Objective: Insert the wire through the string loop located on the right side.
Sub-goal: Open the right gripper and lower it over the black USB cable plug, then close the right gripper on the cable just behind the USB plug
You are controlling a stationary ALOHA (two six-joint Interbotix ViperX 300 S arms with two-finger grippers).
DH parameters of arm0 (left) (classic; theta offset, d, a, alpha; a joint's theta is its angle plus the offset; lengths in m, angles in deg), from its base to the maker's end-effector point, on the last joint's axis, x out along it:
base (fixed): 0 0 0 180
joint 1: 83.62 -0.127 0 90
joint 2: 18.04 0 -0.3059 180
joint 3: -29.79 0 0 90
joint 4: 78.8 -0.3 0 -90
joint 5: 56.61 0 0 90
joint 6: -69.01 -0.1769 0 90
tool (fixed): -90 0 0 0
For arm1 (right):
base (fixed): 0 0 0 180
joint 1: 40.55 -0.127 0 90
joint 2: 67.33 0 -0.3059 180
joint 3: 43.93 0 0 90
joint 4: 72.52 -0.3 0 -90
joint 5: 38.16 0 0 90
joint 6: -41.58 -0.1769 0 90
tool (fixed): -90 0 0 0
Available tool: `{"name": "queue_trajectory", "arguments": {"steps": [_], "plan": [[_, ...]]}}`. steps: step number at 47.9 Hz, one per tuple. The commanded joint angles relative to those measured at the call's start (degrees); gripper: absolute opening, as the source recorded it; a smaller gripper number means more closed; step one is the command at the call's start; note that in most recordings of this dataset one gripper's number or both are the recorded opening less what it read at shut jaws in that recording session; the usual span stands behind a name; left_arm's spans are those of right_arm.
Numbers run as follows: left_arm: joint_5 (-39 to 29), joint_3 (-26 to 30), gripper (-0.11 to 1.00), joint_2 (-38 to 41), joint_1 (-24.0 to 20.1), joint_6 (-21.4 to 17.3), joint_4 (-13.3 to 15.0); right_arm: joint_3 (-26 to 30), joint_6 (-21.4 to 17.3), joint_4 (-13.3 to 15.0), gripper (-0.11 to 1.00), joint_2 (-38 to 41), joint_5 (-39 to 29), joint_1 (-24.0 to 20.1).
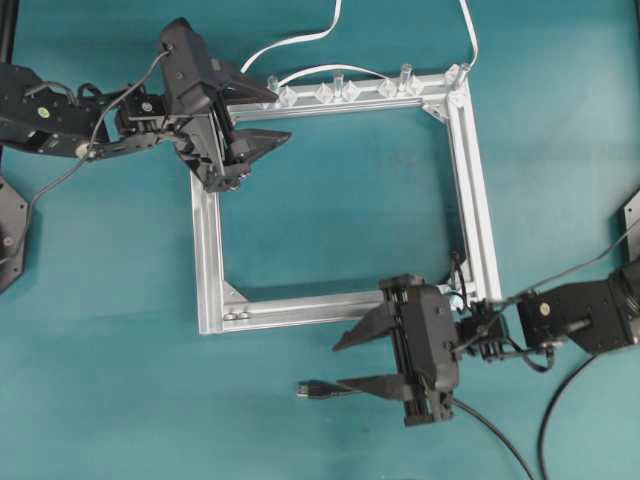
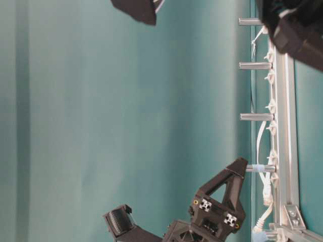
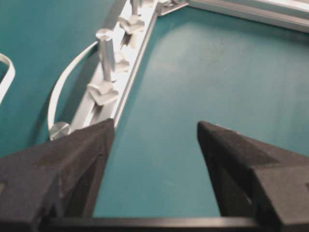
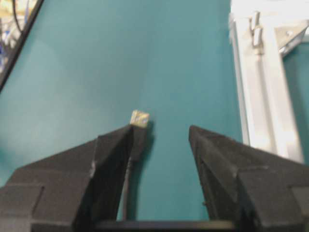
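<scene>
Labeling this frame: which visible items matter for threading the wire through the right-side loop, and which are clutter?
Job:
the wire, plug on the mat
the string loop, by the frame's right rail
right gripper, open, plug beside one finger

Lying about:
aluminium frame
white flat cables
clear clips on the top rail
left gripper, open, empty

Black wire (image 1: 318, 391) flat on table.

A black tool (image 2: 222, 199) with spread jaws hangs beside an aluminium frame (image 2: 285, 126) studded with metal posts (image 2: 255, 65), white cable (image 2: 261, 146) threading along it.
</scene>
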Motion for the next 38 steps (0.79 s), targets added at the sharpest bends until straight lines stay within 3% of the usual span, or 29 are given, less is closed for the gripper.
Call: {"name": "queue_trajectory", "arguments": {"steps": [1, 10, 20, 38], "plan": [[0.2, 0.3, 0.72, -1.3, 0.4, -0.4, -0.2, 0.7, 0.3, -2.3, 0.62, -1.4, 0.6, -1.8], [0.2, -0.2, 0.72, -1.1, 0.8, -0.4, -0.2, 0.9, 4.3, -8.4, 0.62, -0.1, 0.6, -3.5], [0.2, -0.4, 0.72, -0.9, 1.1, -0.4, -0.2, 3.4, 8.3, -13.1, 0.62, 3.5, 2.5, -4.7], [0.2, -1.5, 0.72, -1.1, 2.3, -0.4, -0.2, 5.1, 8.9, -13.9, 0.62, 6.8, 2.7, -4.8]]}}
